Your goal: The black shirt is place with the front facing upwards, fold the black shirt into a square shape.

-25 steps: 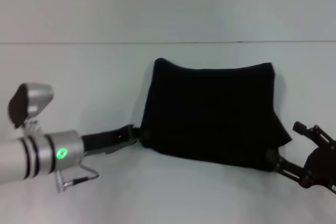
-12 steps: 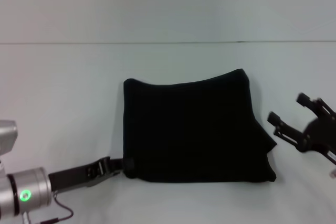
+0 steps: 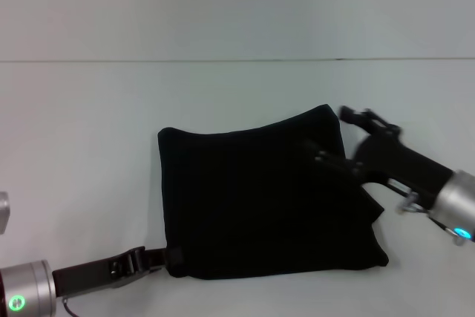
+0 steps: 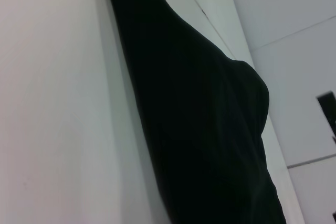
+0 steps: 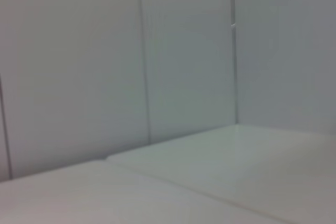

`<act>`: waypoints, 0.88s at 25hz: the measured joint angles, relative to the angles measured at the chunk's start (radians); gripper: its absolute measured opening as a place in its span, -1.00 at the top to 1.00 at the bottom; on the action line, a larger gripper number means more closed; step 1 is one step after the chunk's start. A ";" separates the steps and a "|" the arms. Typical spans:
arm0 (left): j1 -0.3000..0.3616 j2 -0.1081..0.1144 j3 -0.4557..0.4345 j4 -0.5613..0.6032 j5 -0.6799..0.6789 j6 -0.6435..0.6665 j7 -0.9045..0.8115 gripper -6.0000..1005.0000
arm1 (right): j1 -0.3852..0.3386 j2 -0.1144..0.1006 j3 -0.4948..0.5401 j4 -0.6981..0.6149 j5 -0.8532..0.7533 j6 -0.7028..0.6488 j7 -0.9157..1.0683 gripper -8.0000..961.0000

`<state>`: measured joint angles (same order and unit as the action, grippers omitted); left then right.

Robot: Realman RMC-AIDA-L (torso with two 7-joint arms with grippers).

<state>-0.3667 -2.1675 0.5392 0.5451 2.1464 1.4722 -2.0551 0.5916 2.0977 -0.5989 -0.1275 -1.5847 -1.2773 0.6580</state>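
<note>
1. Nearest the robot, the left gripper (image 3: 165, 259) pinches the near-left corner of the black shirt (image 3: 260, 198).
2. The black shirt lies mid-table (image 3: 89, 146) as a compact, roughly square pad; the folding appears nearly finished, with squaring of the uneven right edge and release remaining.
3. Farther off, the right gripper (image 3: 334, 139) hovers above the shirt's far-right corner, fingers spread, grasping nothing.
4. No lettering or label is visible; the exposed cloth is plain.

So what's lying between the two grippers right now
In the head view, only the folded black shirt: the left gripper is at its near-left corner, the right gripper is open over its far-right part. Nothing else lies between.
</note>
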 joint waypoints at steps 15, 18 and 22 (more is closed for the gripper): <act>0.014 0.003 -0.015 0.015 0.007 0.050 0.004 0.88 | 0.075 0.004 -0.061 0.067 0.000 0.236 0.039 -0.97; 0.014 0.003 -0.015 0.016 0.016 0.051 0.004 0.88 | 0.075 0.004 -0.066 0.071 0.000 0.283 0.054 -0.97; 0.014 0.003 -0.016 0.018 0.022 0.052 0.005 0.88 | 0.076 0.004 -0.075 0.079 0.000 0.319 0.058 -0.97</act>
<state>-0.3528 -2.1644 0.5230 0.5632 2.1684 1.5240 -2.0505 0.6676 2.1016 -0.6740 -0.0481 -1.5845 -0.9583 0.7160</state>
